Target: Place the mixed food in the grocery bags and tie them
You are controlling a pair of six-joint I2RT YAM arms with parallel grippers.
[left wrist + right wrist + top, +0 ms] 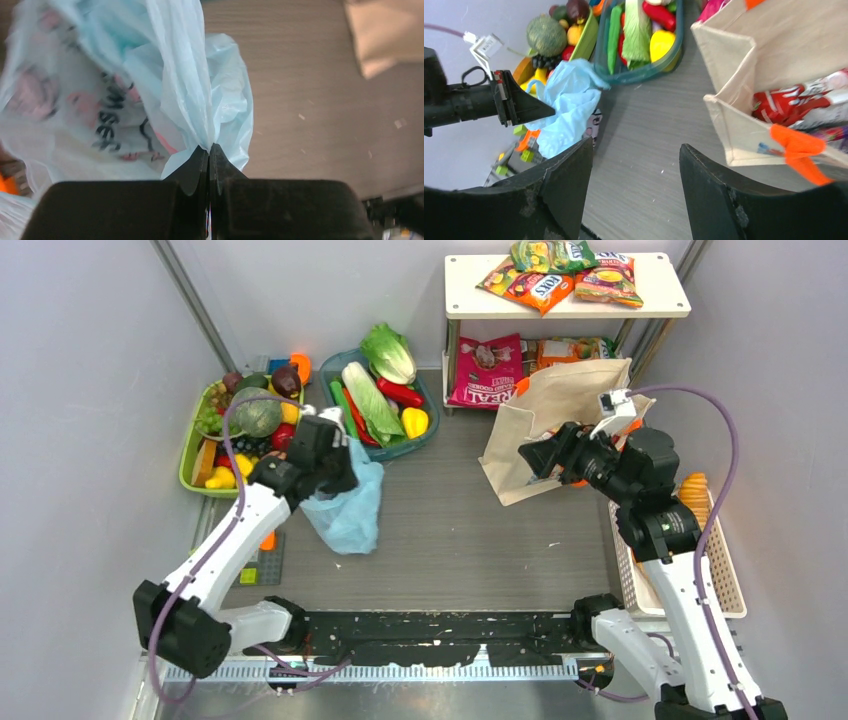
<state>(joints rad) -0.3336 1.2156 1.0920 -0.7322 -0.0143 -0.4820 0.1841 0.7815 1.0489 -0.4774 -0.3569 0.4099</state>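
The light-blue plastic bag (350,505) hangs left of centre, its gathered top pinched in my left gripper (335,455), which is shut on it. In the left wrist view the fingers meet on the bunched plastic bag (190,90) at my left gripper (210,147). The beige canvas tote (560,405) stands open at the right, with red snack packets (794,102) inside and an orange handle (796,145) at its rim. My right gripper (533,458) hovers open at the tote's left side, nothing between its fingers (574,170). Cabbage (372,400), yellow pepper (415,422) and melon (259,417) lie in trays.
A green tray (190,465) and a darker tray (425,440) of toy produce sit at the back left. A white shelf (660,308) at the back holds more snack packets (540,285). A white mesh basket (725,580) with bread stands at the right edge.
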